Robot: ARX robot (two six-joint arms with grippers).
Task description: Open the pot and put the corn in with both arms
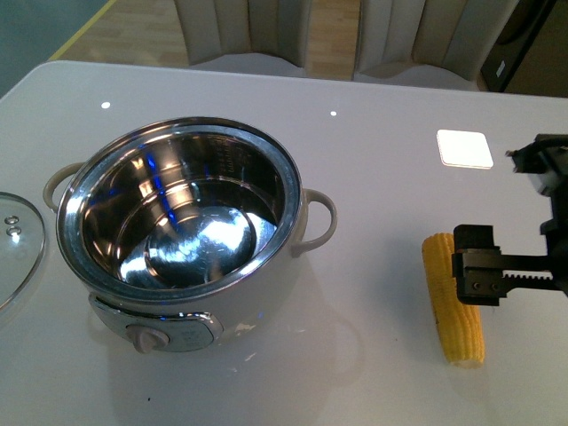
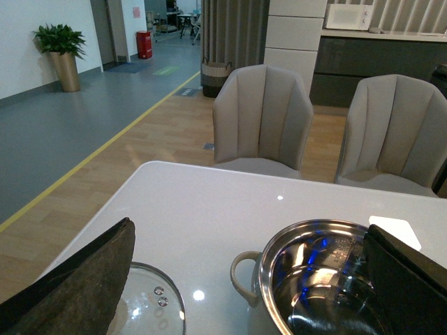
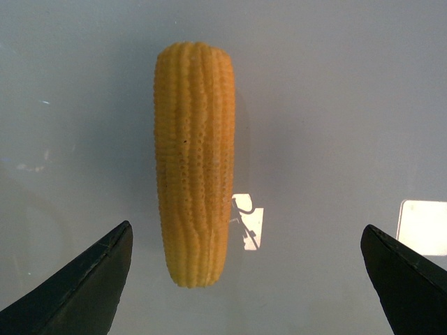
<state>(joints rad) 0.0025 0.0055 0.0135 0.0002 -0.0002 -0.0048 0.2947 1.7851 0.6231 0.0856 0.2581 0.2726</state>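
Observation:
The cream-white pot (image 1: 253, 311) stands open at the table's left-centre, its shiny steel bowl bare inside. Its glass lid (image 1: 13, 244) lies flat on the table just left of it. The yellow corn (image 1: 453, 297) lies on the table at the right, well apart from the pot. My right gripper (image 1: 475, 266) hovers over the corn. In the right wrist view it (image 3: 248, 279) is open, and the corn (image 3: 195, 160) lies lengthwise nearer one finger, untouched. My left gripper (image 2: 244, 307) is open high on the near side of the lid (image 2: 150, 307) and the pot (image 2: 323, 223), holding nothing.
The white table (image 1: 355, 177) carries a bright square light patch (image 1: 464, 148) behind the corn. Two grey chairs (image 1: 244, 31) stand at the far edge. The pot's side handle (image 1: 319, 222) sticks out toward the corn.

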